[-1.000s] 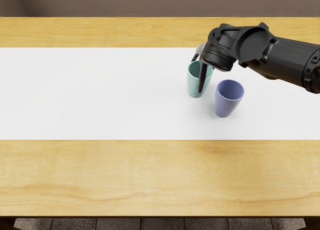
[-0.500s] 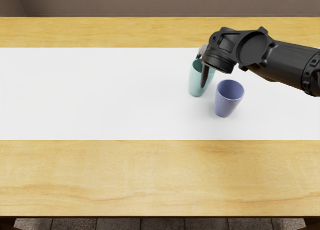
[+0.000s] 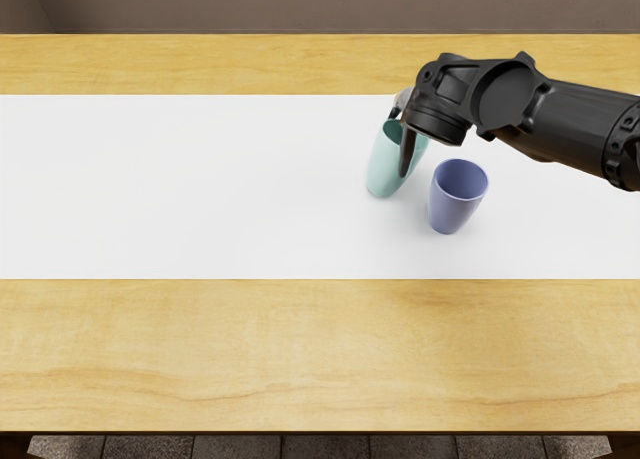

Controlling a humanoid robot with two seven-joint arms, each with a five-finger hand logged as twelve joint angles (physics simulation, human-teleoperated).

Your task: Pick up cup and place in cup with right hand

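Okay, black jointed right hand [image 3: 437, 113] is apparently pinching the tapered teal cup [image 3: 385, 169] by its rim — base tilting left; tapered purple cup [image 3: 452, 205] is standing upright near-right of the fingers [image 3: 407, 153] — target side.

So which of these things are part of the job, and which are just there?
Part of the job:
right hand, fingers around the green cup
green cup, tilted
purple cup, upright

Just there:
white strip, under the cups
wooden table
floor
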